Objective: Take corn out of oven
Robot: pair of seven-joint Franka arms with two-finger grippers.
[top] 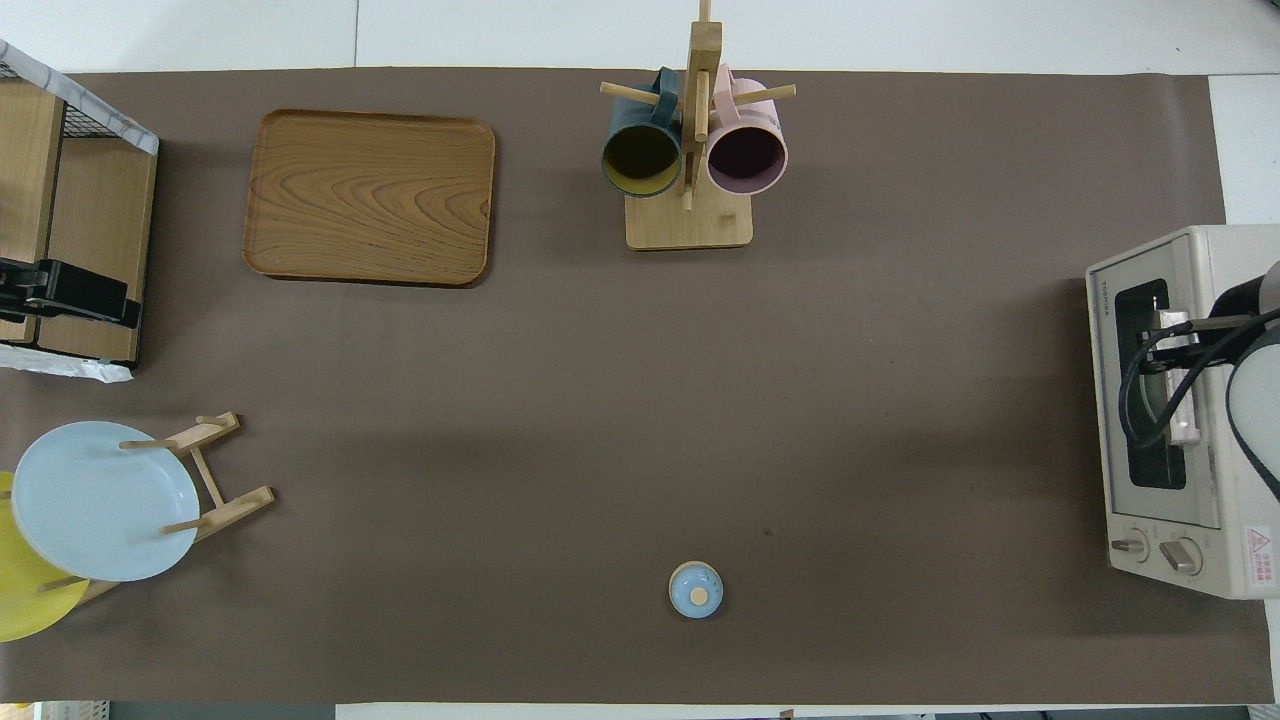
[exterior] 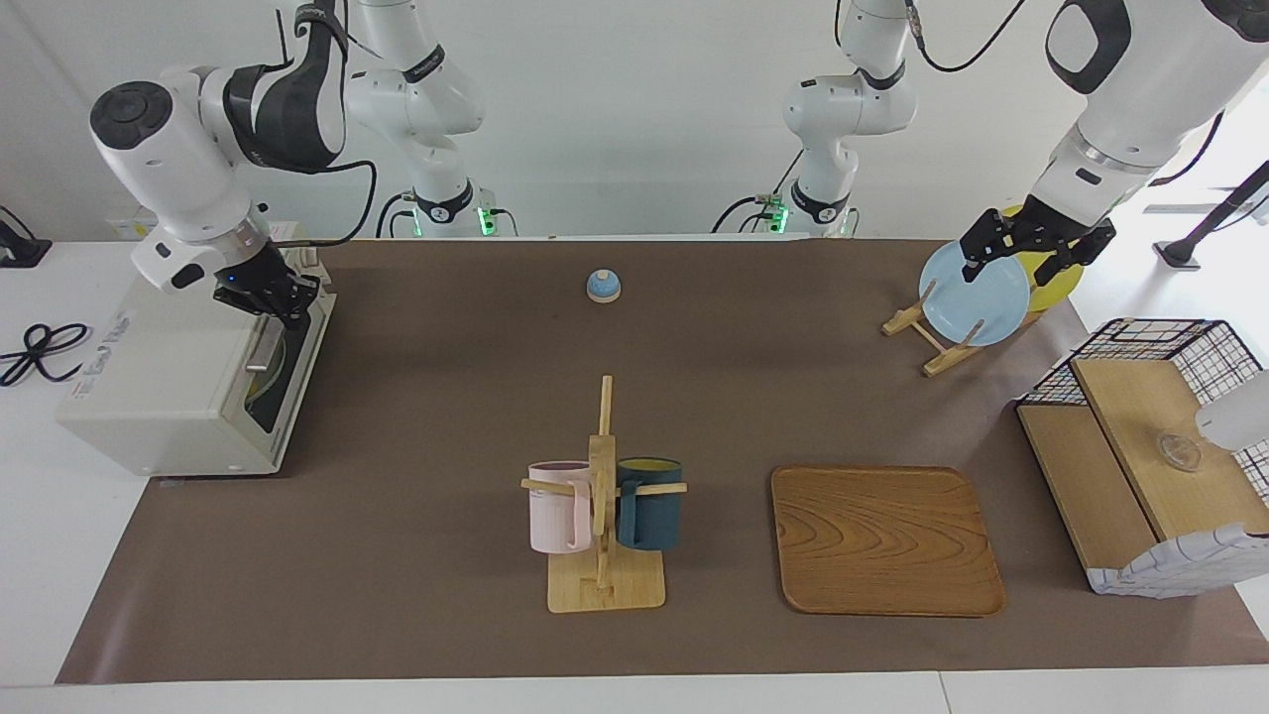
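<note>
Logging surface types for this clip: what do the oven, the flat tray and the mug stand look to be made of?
The oven: cream-painted sheet metal by its smooth boxy shell, with a dark glossy glass door and a metal bar handle. The tray: wood, or a wood-look veneer, with bold curved grain and a satin brown finish. The mug stand: pale unfinished-looking wood, possibly bamboo; flat base, post and pegs.

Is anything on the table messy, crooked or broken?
Nothing stands out. The mugs hang on their rack, the plates stand in their stand, and the wooden tray lies flat. The right end effector is at the oven door handle; the left end effector hangs near the plates.
</note>
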